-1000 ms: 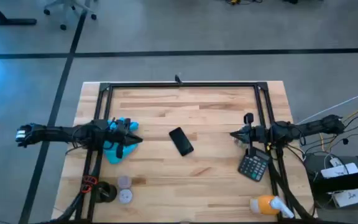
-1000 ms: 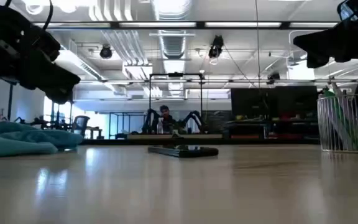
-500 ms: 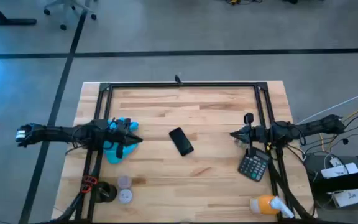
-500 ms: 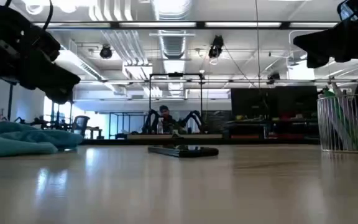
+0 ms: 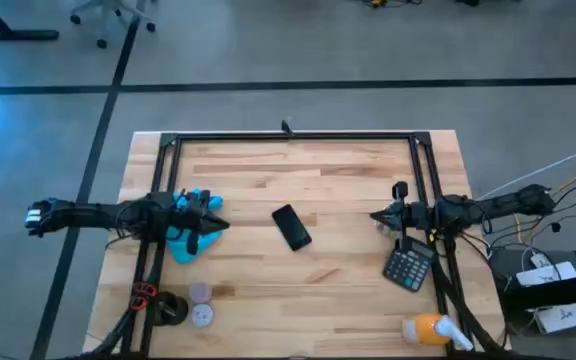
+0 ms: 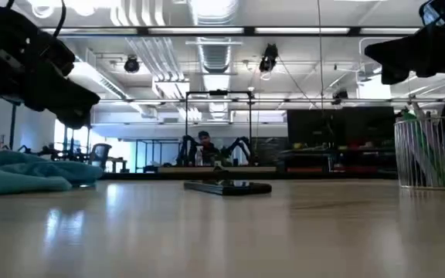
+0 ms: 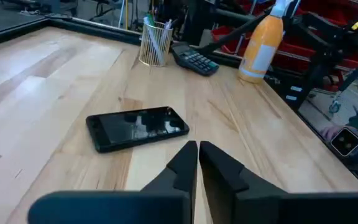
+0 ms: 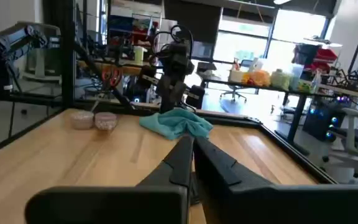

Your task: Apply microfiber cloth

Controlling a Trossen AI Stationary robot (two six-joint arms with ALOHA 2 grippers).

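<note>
On the left side of the pale wooden surface (image 5: pixel 318 280) lies the soft, wrinkly, bright turquoise-blue microfiber cloth (image 5: pixel 185 245), bunched in a small heap. The left gripper (image 5: pixel 218 224) hangs right over it, with its tip past the cloth's edge that faces the middle. Its two dark fingers (image 7: pixel 185 163) are pressed together and hold nothing; the wrist view shows bare wood and the flat black rectangular phone (image 5: pixel 291 226) ahead of them.

So the cloth sits under and a little behind the left fingers, toward that arm's own base. The phone lies just beyond them, near the middle of the surface, with its long side slanted. The cloth and phone are near but not touching.

The right gripper (image 5: pixel 376 216) waits on the far side of the phone, well apart from the cloth, and its fingers (image 8: pixel 182 158) are closed and empty too.

I think the left arm is the one to use. It would need to open, pull back, and drop down onto the heap.
</note>
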